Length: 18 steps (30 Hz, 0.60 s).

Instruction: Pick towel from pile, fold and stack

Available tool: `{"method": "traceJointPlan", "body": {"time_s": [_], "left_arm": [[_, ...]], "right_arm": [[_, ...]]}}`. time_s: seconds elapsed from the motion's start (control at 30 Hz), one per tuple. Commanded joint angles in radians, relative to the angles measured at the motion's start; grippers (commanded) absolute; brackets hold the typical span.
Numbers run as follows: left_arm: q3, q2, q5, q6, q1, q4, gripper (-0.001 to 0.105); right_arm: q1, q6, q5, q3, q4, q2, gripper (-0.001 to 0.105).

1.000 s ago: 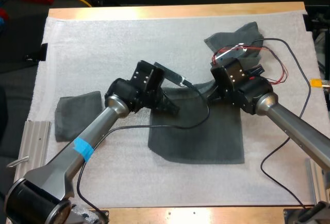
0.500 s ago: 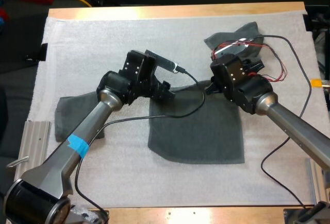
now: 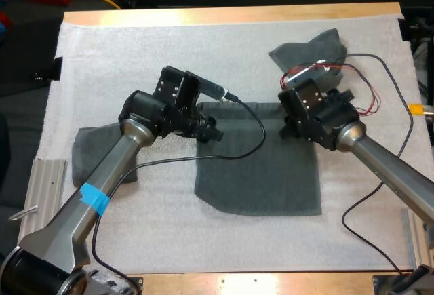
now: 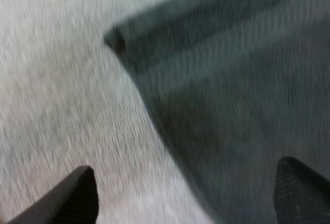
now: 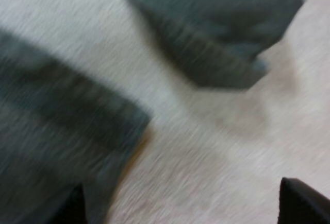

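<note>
Our left gripper (image 3: 209, 131) and right gripper (image 3: 287, 128) are both wide open and hold nothing. Each hangs over a far corner of the flat towel (image 3: 261, 173). We should straddle both corners evenly, then pinch together. The wrist views make the finger spread plain. The high view places the folded towel (image 3: 102, 151) outside our left fingers and the crumpled towel (image 3: 308, 47) beyond our right fingers.

Here's the wooden table (image 3: 230, 14) w/ a white mat (image 3: 135, 57) over nearly all of it. On the mat: flat towel (image 3: 264, 180) center-right, crumpled towel (image 3: 308, 47) upper right, folded towel (image 3: 102, 152) mid-left, each apart.
</note>
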Motion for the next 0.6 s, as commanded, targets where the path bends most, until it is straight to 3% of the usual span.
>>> {"method": "traceJointPlan", "body": {"time_s": [0.0, 0.33, 0.57], "left_arm": [[-0.006, -0.010, 0.006, -0.002, -0.002, 0.034, 0.067], [0.007, -0.020, 0.061, -0.002, -0.007, 0.175, 0.067], [0.084, -0.092, 0.083, -0.009, -0.007, 0.186, 0.067]], "right_arm": [[-0.005, 0.025, -0.030, -0.002, 0.025, -0.026, 0.073], [-0.001, 0.089, -0.119, -0.002, 0.107, -0.122, 0.073], [-0.001, 0.121, -0.179, -0.002, 0.170, -0.196, 0.073]]}}
